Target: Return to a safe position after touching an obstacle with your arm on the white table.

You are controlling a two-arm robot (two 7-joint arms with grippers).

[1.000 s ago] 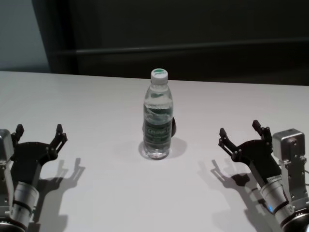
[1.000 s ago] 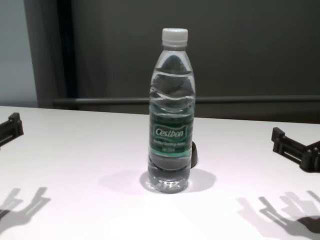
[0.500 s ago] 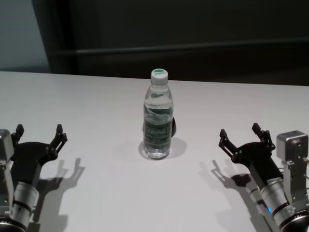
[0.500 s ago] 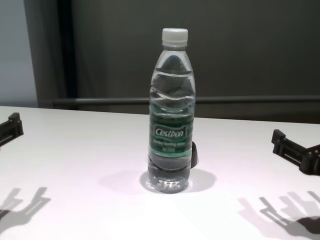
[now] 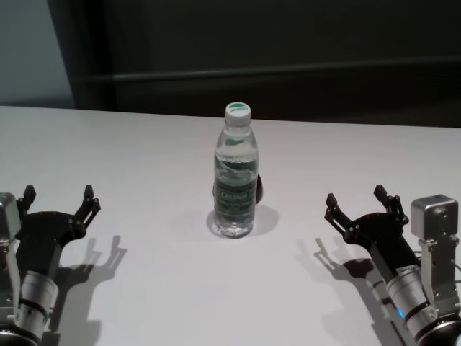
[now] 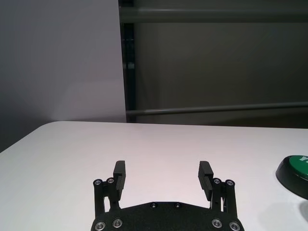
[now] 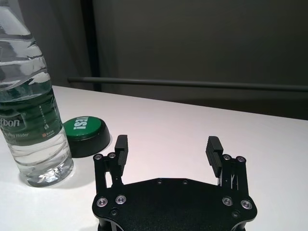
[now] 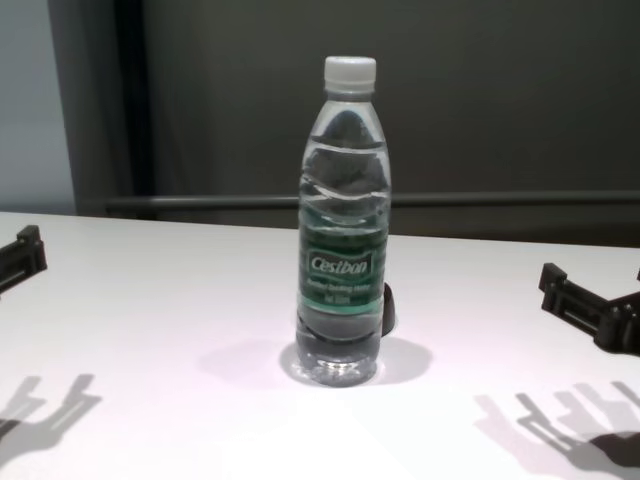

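1. Two grippers sit low at the near side of the white worktop (image 5: 144, 288), one at each side, both casting dark finger-shaped shadows on its smooth, plain surface.
2. Nearest on the robot's left, the left gripper (image 5: 57, 200) has its black, ridged fingers spread wide with nothing between them; it hovers well apart from the bottle.
3. On the robot's right, the right gripper (image 5: 358, 205) is likewise spread and empty, its flat black palm plate studded with small bolts in the wrist view, and a silver-grey block mounted beside it.
4. Between the two grippers and farther in stands the obstacle, a clear plastic water bottle (image 5: 235, 176), upright near the middle of the worktop and touching neither gripper. Its body is ribbed and rounded, filled with water, wrapped with a green "Cestbon" label and closed by a white screw cap (image 8: 350, 70).
5. Just behind the bottle lies a low, round dark puck with a green top (image 7: 86, 134).
6. Beyond the worktop's far edge is a dark wall with a horizontal rail (image 8: 500, 199).
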